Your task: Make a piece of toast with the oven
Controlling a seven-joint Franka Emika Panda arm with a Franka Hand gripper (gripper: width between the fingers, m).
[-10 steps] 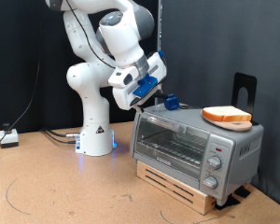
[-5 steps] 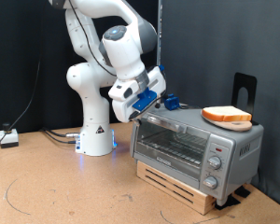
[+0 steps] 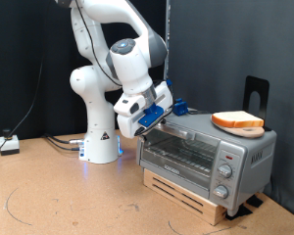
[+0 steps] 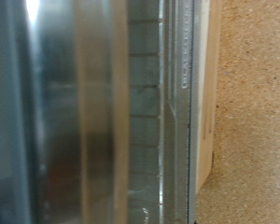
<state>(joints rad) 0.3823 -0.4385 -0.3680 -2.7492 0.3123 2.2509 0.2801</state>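
Compared with the earlier frames, the claw has come down and in, and now sits at the upper corner of the oven on the exterior view's left, level with the top edge of the glass door. Its fingers are spread, though the wrist view shows no fingertips. That view is filled at close range by the oven's metal frame and door glass, with the wooden slatted base and the worktop beyond. This position suits reaching the door's top edge.

The door appears closed. The piece of toast lies flat on a round wooden board on the oven's roof, toward the exterior view's right, well apart from the claw and untouched.
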